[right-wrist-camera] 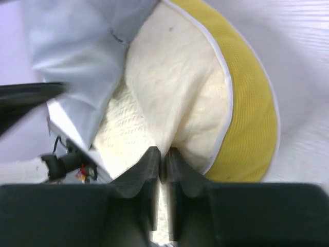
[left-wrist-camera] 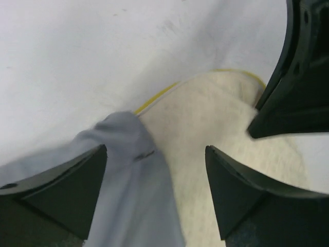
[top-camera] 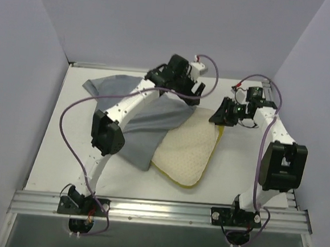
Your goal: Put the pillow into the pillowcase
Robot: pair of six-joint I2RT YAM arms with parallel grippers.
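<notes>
The cream pillow (top-camera: 187, 149) with yellow edges lies mid-table, its far-left part under the grey pillowcase (top-camera: 147, 130). My right gripper (top-camera: 218, 117) is nearly shut, at the pillow's cream cover near its far right corner; the wrist view shows the fabric (right-wrist-camera: 169, 98) bunched at the jaws (right-wrist-camera: 163, 154). My left gripper (top-camera: 191, 93) is open above the pillowcase's far edge. In its wrist view the gripper (left-wrist-camera: 156, 154) straddles the grey cloth (left-wrist-camera: 128, 180) and the pillow (left-wrist-camera: 216, 113), holding nothing.
The white table (top-camera: 247, 170) is walled by pale panels on three sides. An aluminium rail (top-camera: 158, 210) runs along the near edge with both arm bases. Purple cables loop off each arm. The pillowcase's left end (top-camera: 102, 87) lies spread toward the far left.
</notes>
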